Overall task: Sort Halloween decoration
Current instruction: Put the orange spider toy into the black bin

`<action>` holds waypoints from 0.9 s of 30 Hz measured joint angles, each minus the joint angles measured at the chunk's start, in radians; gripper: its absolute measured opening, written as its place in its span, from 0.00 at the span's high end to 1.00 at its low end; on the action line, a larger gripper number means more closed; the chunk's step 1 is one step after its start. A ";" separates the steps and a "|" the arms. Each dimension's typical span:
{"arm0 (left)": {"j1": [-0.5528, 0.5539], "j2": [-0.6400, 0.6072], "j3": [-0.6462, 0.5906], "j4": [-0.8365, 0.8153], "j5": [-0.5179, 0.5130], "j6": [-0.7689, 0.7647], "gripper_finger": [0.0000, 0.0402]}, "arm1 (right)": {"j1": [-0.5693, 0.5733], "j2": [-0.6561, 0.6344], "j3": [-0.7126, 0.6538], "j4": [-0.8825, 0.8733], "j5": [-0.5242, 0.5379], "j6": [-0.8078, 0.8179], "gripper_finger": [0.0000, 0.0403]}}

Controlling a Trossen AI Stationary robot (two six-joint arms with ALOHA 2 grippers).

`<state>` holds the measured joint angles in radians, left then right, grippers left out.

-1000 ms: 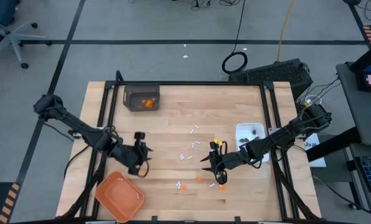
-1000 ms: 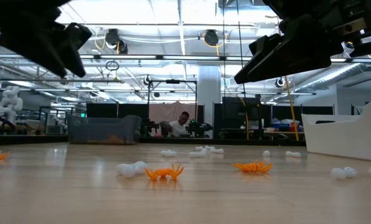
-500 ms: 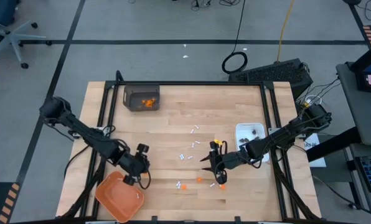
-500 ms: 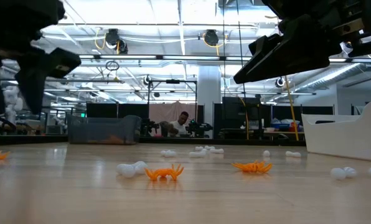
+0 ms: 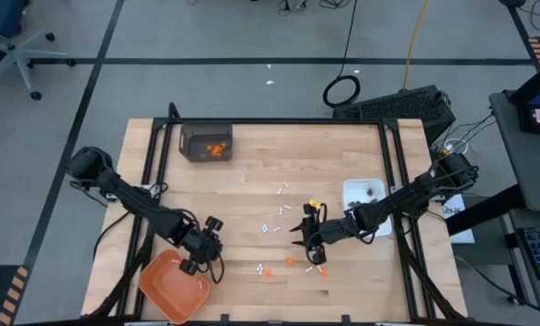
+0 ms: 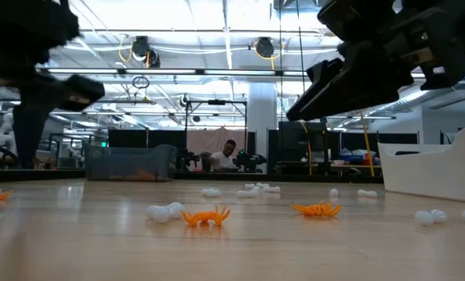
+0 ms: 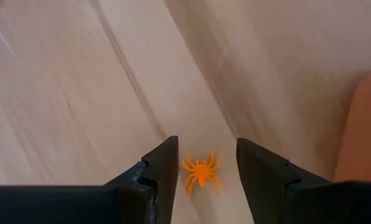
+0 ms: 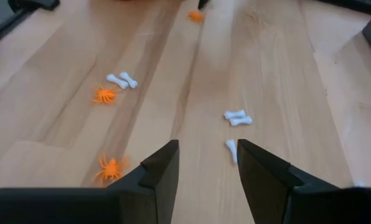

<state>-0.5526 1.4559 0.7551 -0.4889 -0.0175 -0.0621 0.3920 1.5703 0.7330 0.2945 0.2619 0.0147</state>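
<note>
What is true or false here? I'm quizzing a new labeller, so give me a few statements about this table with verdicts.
1. An orange spider shows between the jaws of the left gripper. True.
2. The white dish holds orange bits. False: it holds dark pieces.
3. The orange tray sits beside the right arm. False: it sits beside the left gripper.
4. White bones lie ahead of the right gripper. True.

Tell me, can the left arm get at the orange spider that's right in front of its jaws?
Probably yes. The orange spider lies on bare wood, in line with the gap of the left gripper, whose jaws stand open on either side. Nothing lies in between.
</note>
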 joint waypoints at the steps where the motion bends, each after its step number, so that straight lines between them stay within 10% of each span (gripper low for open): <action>1: 0.010 0.007 0.000 -0.004 0.013 0.000 0.61 | 0.000 0.000 0.000 0.006 0.000 0.000 0.64; 27: 0.119 0.109 0.001 -0.065 0.149 0.123 0.61 | 0.003 0.000 0.000 0.044 -0.005 -0.001 0.64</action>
<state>-0.4332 1.5653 0.7565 -0.5543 0.1318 0.0605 0.3946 1.5703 0.7334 0.3382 0.2569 0.0135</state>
